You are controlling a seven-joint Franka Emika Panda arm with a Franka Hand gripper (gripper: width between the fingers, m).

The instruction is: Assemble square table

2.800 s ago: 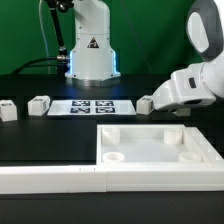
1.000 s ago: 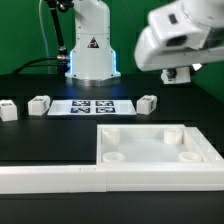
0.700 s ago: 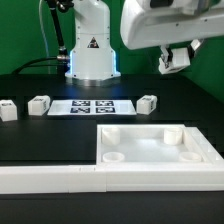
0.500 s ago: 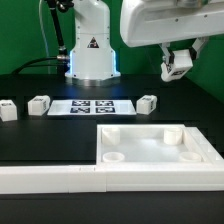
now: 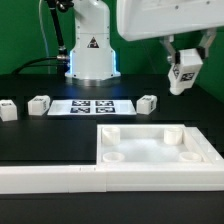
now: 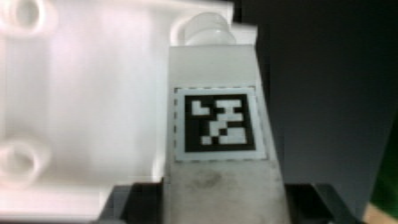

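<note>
The white square table top lies tray-like at the front, on the exterior view's right, with round corner sockets showing. My gripper is high above its far right corner, shut on a white leg with a black-and-white tag, which hangs downward. In the wrist view the leg fills the middle, its tag facing the camera, held between dark fingers, with the table top beneath it. Three more legs lie on the table: one beside the marker board, one and one at the left.
The marker board lies flat in the middle. The long white L-shaped wall runs along the front and beside the table top. The robot base stands at the back.
My gripper has risen from the table at the right, carrying the leg, and the leg has turned to hang downward above the table top's far right corner.
</note>
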